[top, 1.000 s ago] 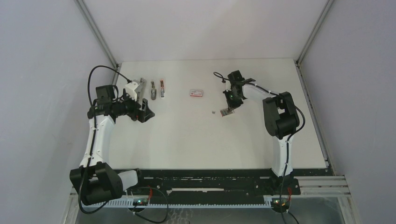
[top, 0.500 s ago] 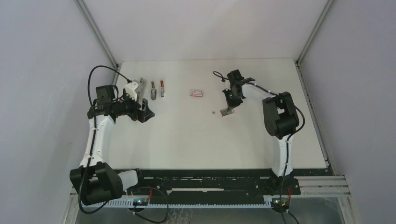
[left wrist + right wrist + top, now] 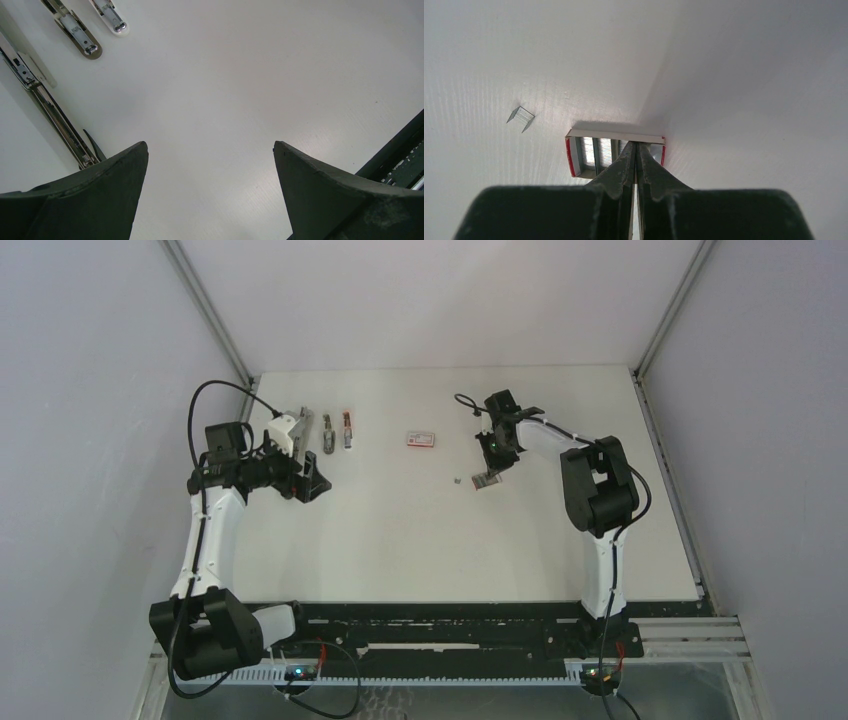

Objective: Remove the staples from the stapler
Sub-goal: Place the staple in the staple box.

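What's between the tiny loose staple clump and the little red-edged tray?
Nothing, just bare table between the staple clump and the tray, shown in the right wrist view.

White tbl [image 3: 400, 540], staplers [image 3: 327, 432], staples [image 3: 520, 119], red-white box [image 3: 422, 439]

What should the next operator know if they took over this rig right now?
Left gripper: open, empty, beside the opened white stapler.
Right gripper: shut, tips at the wall of the open staple tray; a grip on it cannot be confirmed.
Staples: staple strips sit in the tray, and one loose strip lies beside it.
Done: stapler opened.
Left: whether staples remain in its rail is not visible; check, then finish unloading.
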Controlling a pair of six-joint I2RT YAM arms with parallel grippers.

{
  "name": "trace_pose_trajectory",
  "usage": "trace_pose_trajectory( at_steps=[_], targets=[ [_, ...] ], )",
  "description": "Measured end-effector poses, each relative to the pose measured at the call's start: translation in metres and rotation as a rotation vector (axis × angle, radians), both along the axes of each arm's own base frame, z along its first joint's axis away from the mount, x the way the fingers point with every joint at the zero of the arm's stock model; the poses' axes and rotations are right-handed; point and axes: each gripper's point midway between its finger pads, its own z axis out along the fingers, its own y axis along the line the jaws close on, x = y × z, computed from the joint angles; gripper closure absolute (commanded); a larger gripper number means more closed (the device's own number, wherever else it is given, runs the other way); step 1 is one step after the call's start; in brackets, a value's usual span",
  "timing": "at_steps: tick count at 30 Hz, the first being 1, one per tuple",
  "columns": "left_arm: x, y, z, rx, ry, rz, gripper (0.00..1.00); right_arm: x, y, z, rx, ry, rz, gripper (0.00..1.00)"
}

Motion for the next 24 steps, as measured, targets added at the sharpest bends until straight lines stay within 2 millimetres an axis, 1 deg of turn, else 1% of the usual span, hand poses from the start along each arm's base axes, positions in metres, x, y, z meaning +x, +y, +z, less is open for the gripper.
trace_pose_trajectory(
  at_steps=[9, 24],
  targets=[
    [0.0, 0.0, -0.0001, 0.0, 0.0, 0.0, 0.0, 0.0036, 0.0013, 0.0029, 0.002, -0.011, -0.002, 0.97],
    [0.0, 0.0, 0.0, 0.0, 0.0, 0.0, 0.0, 0.0022, 0.0024, 0.0001, -0.005, -0.006, 0.001, 0.94]
  ],
)
